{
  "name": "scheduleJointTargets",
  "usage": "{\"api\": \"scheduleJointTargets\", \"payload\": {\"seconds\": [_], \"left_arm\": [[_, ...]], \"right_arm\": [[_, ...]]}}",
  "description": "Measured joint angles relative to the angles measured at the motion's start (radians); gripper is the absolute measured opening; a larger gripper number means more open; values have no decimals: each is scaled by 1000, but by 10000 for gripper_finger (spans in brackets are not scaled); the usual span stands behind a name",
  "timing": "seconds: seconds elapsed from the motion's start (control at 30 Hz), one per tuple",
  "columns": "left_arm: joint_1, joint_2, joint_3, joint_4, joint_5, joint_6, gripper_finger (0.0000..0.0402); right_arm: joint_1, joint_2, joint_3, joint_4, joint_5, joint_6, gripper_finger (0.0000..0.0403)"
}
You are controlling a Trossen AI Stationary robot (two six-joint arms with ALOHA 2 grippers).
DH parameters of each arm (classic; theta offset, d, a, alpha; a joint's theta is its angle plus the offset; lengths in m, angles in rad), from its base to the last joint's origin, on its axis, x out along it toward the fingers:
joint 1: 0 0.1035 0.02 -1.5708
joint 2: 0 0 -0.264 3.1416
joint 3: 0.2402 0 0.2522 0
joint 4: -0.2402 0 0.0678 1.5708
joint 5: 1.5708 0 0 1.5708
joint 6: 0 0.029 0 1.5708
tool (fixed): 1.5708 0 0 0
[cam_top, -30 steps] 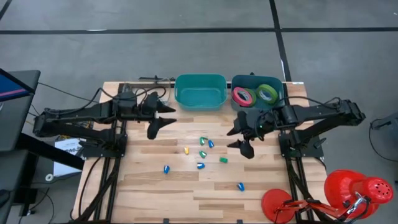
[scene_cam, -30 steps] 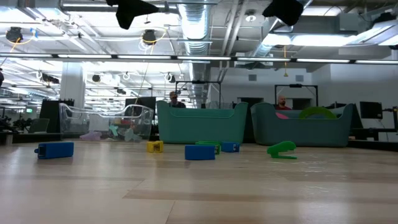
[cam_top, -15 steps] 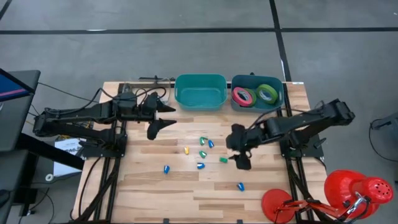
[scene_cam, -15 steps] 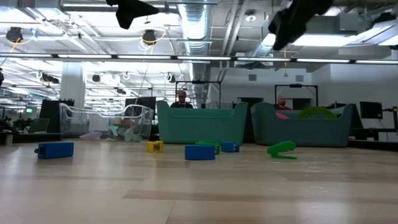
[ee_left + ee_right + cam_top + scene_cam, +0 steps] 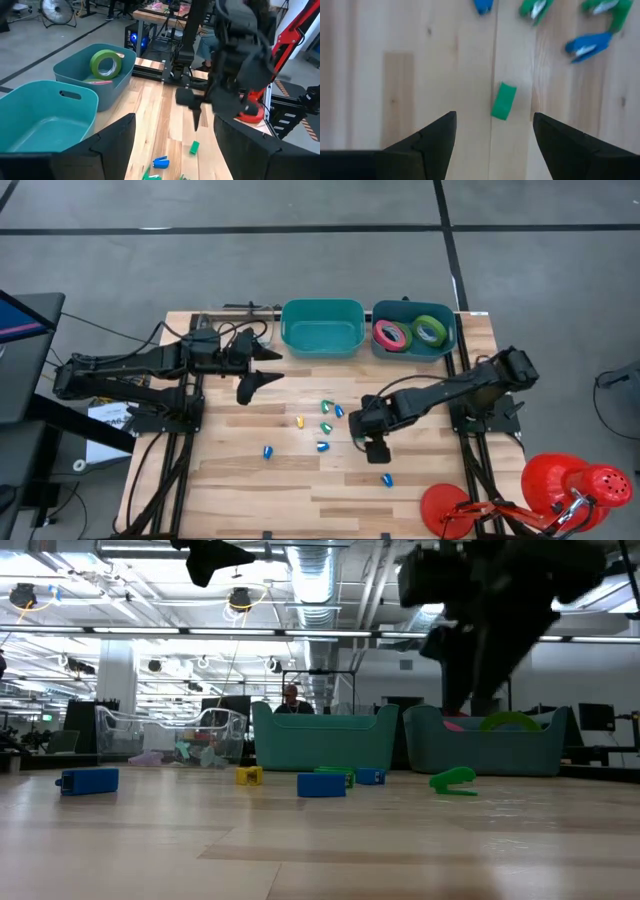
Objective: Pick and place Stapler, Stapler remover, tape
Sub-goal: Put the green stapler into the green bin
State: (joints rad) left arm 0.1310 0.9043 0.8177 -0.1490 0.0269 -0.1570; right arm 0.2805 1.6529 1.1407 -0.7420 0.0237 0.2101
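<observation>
My right gripper (image 5: 370, 436) (image 5: 495, 145) stands open over the middle of the table, pointing steeply down. A small green block-shaped piece (image 5: 503, 107) lies flat on the wood just ahead of its fingers, untouched. Other small blue, green and yellow stapler and stapler remover pieces (image 5: 325, 427) lie scattered nearby. A pink-red tape roll (image 5: 391, 334) and a green tape roll (image 5: 431, 330) rest in the grey-blue bin (image 5: 447, 348). My left gripper (image 5: 260, 375) (image 5: 175, 150) waits open and raised at the far left.
An empty teal bin (image 5: 322, 308) stands at the far edge beside the grey-blue one. A blue piece (image 5: 386, 478) lies toward the near edge, another blue one (image 5: 267, 451) to the left. A red object (image 5: 575, 485) sits off the near right corner.
My right gripper has come away from the grey-blue bin, moving toward the table's middle and near edge while sinking. It has tipped from slanting forward to pointing steeply down over the green piece. Its fingers stay open.
</observation>
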Motion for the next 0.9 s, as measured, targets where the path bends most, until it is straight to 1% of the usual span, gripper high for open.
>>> {"api": "scheduleJointTargets", "payload": {"seconds": [0.17, 0.37, 0.63, 0.77, 0.9], "left_arm": [[0, 0, 0, 0, -4, 0, 255], [0, 0, 0, 0, -64, 0, 255], [0, 0, 0, 0, -64, 0, 254], [0, 0, 0, 0, -64, -1, 254], [0, 0, 0, 0, -64, -1, 254]], "right_arm": [[-1, 68, 0, 9, 1, 27, 255], [-1, 140, 0, 23, 3, 27, 255], [-2, 201, 0, 48, 14, 85, 253], [-2, 202, 0, 54, 36, 100, 235], [-9, 197, 0, 56, 52, 108, 201]]}}
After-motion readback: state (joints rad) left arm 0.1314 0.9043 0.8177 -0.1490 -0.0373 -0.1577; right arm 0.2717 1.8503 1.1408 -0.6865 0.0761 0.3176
